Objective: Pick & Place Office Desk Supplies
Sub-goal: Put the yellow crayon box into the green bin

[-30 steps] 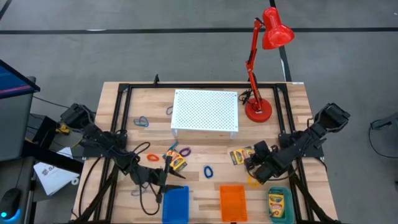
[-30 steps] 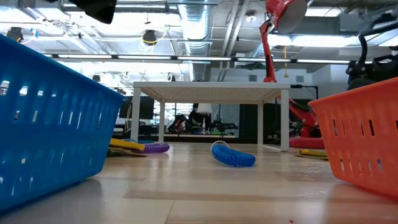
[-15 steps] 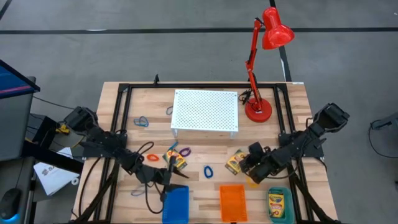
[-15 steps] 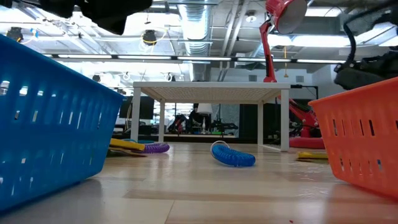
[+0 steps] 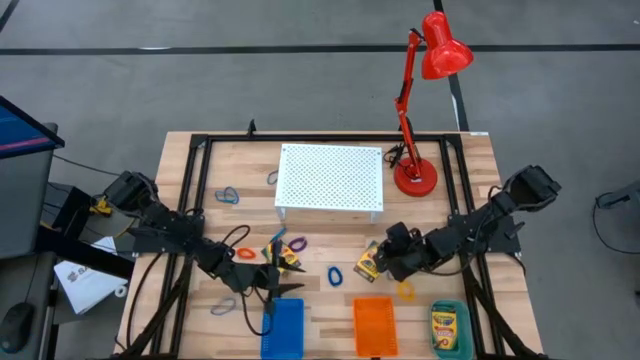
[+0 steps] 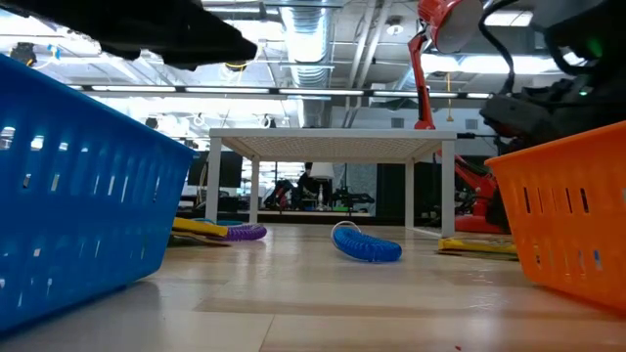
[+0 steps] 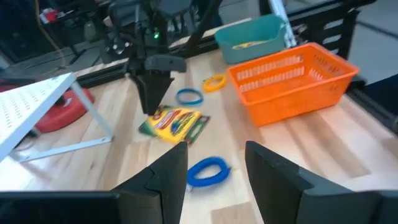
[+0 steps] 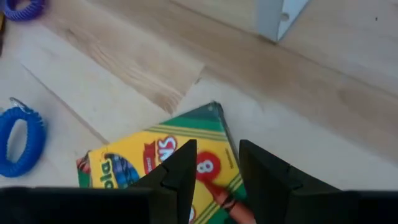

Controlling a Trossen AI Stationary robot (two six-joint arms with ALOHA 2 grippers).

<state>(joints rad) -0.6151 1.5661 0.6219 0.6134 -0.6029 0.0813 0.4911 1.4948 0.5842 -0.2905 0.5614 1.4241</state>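
My right gripper stands open over a yellow-green crayon box lying flat on the table left of centre-right. My left gripper hovers open above the blue basket's far edge, holding nothing. A second crayon box lies just beyond it. Loops lie flat on the wood: blue, purple, orange, yellow, grey. My right gripper comes at the crayon box from above, pointing down, its fingertips on the box's printed upper face near one end. The box is wider than the gap and shows between the fingers and beyond the left one. It lies flat on the table.
The blue basket, the orange basket and a teal bin with a crayon box inside line the near edge. The white perforated stand and the red lamp occupy the far side. A black frame borders the table.
My right gripper has moved toward the table's left and slightly toward the near edge. The crayon box under it has slid the same way and turned from lying crosswise to slanted. My left gripper has drifted toward the right, over the blue basket's far edge.
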